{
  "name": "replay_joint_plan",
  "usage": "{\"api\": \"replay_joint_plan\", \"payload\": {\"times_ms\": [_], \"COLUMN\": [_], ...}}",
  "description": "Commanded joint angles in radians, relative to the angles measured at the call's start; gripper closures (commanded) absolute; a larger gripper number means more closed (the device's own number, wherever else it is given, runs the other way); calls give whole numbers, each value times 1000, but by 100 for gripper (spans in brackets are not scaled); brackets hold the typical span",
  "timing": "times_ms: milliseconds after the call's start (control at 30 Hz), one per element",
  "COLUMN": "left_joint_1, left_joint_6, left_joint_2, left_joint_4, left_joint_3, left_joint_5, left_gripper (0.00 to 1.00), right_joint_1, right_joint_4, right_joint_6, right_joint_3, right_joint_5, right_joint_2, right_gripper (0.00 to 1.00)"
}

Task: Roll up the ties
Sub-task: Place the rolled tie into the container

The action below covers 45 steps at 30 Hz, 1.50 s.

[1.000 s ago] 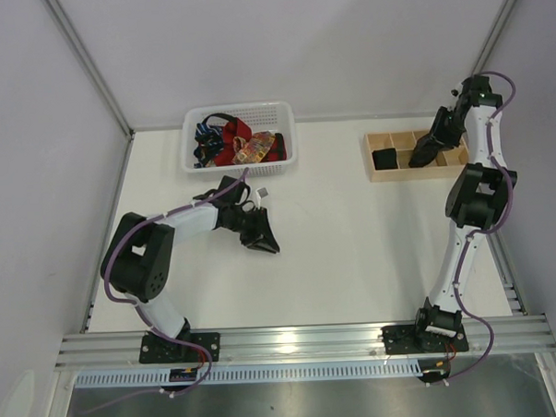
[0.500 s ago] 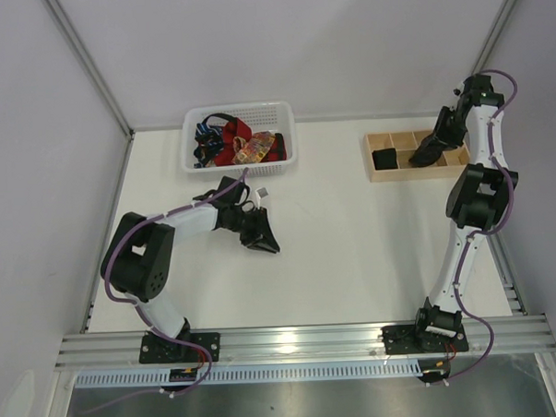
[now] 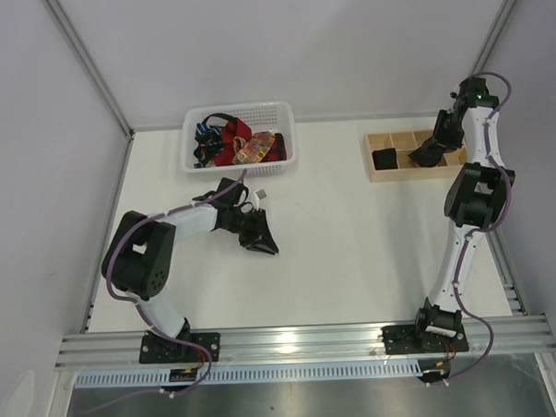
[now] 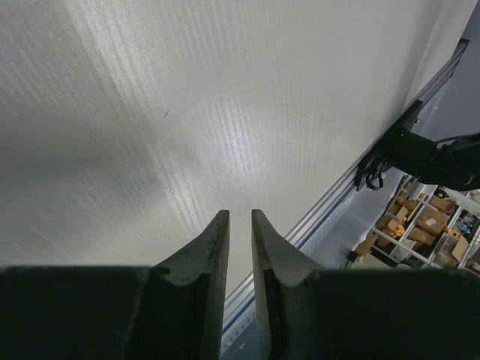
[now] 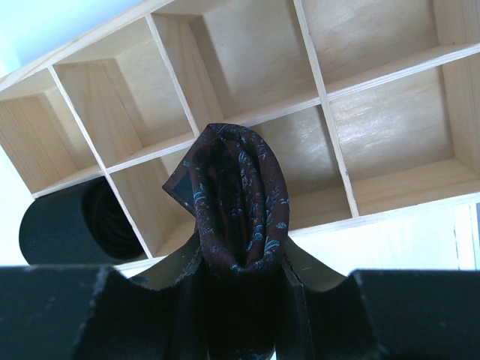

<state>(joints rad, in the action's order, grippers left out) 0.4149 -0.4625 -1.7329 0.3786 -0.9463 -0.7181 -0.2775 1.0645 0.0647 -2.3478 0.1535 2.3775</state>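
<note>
A rolled dark brown tie (image 5: 238,196) with a fine blue pattern sits between the fingers of my right gripper (image 5: 240,251), which is shut on it. The gripper (image 3: 430,150) hangs over the wooden tray (image 3: 376,175), with the roll above a near-row compartment (image 5: 300,161). A black rolled tie (image 5: 71,229) lies in the tray's near left compartment (image 3: 384,158). Several loose ties (image 3: 238,144), red, blue and orange-patterned, are heaped in the white basket (image 3: 188,143). My left gripper (image 3: 261,242) rests low over the bare table, its jaws (image 4: 240,216) a narrow gap apart with nothing between them.
The basket stands at the back left and the tray at the back right. White walls close in the table on three sides. An aluminium rail (image 3: 302,341) runs along the near edge and shows in the left wrist view (image 4: 337,202) too.
My right gripper has shifted slightly down and to the left over the tray, still holding the rolled tie. The left arm has barely moved.
</note>
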Motion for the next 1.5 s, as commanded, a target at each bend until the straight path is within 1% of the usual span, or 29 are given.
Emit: {"api": "replay_joint_plan", "payload": {"times_ms": [0,133,233,267,433,600,800,933,1033,1267,1300,1367,1467], "left_joint_1": [-11,-14,-16,-16,-21,-25,-28,-31,-33,-34,-34,-37,-39], "left_joint_6": [12,13,13,13,13,15,16,15,10,12,13,15,19], "left_joint_2": [-10,-19,-22,-25,-27,-28,-33,-36,-42,-42,-42,-40,-30], "left_joint_4": [-23,-21,-24,-26,-29,-29,-29,-35,-43,-44,-44,-43,-41], "left_joint_3": [-2,-8,-8,-8,-6,-2,-2,1,6,7,7,7,12], "left_joint_5": [-29,-32,-32,-37,-38,-43,-47,-55,-60,-66,-67,-69,-72], "left_gripper": [77,76,77,76,77,77,77,77,77,77,77,77,77], "right_joint_1": [6,1,-14,-20,-58,-80,-83,-52,-32,41,49,80,104], "right_joint_4": [-29,-31,-64,-80,-98,-86,-57,-48,-23,-2,6,6,21], "right_joint_6": [-40,-22,10,24,37,52,34,-46,-62,-62,-90,-104,-108], "right_joint_3": [-31,-21,28,74,122,122,79,65,56,166,185,214,252], "right_joint_5": [-80,-98,-62,-34,27,72,58,0,-28,-117,-121,-134,-112], "right_joint_2": [34,34,0,-30,-44,-18,32,63,78,29,25,9,-24], "right_gripper": [100,100,100,100,100,100,100,100,100,100,100,100,100]}}
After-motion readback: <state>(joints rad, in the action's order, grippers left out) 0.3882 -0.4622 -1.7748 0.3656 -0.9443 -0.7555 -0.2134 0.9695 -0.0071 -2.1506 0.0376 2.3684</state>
